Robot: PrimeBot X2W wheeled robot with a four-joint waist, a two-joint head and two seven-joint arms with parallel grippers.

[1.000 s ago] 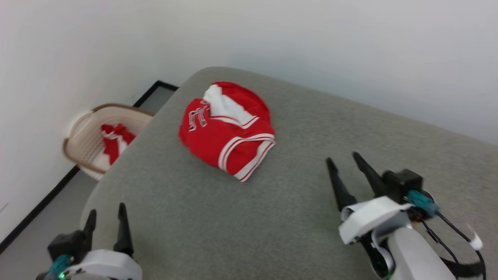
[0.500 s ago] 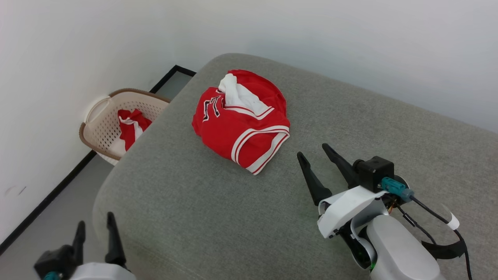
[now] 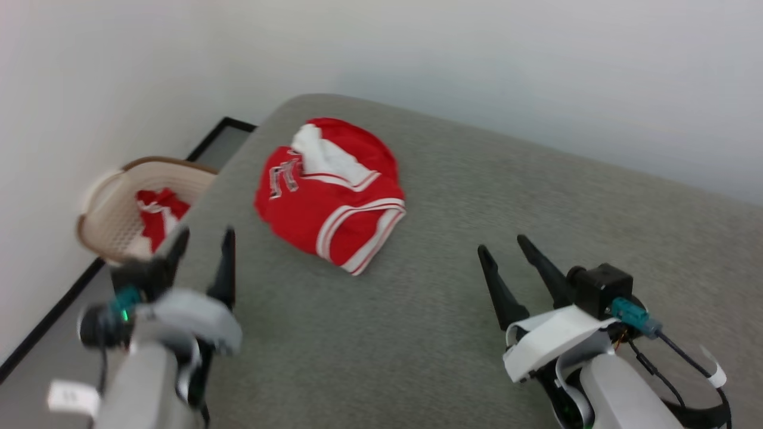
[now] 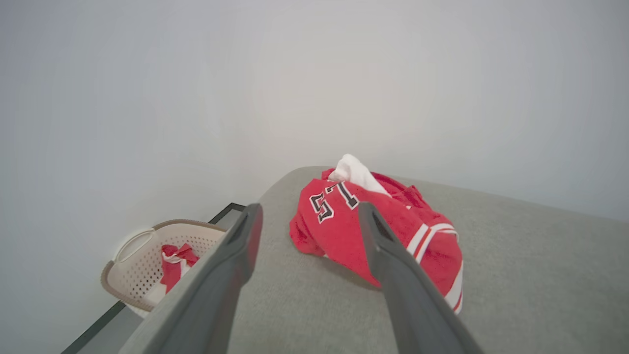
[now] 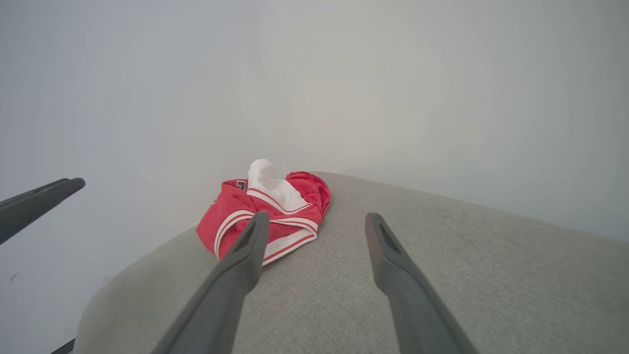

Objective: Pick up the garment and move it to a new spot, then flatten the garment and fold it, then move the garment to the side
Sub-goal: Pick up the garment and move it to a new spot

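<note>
Head view — crumpled garment (image 3: 331, 199) on couch (image 3: 477, 250)

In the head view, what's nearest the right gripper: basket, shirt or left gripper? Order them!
1. Shirt, ahead and left on the cushion.
2. Left gripper, over the cushion's left edge.
3. Basket, far left on the floor.

My left gripper (image 4: 309, 211) has its jaws wide apart, fingers (image 4: 236, 265) reaching out over the grey cushion (image 4: 516, 275). The garment (image 4: 334, 231) lies crumpled ahead near the far corner: red, black white-edged lettering facing me, white sleeve poking up. One of my fingers crosses in front of it. Lower left, off the cushion edge: pale perforated basket (image 4: 130, 275) holding red-and-white cloth (image 4: 174, 260).
</note>
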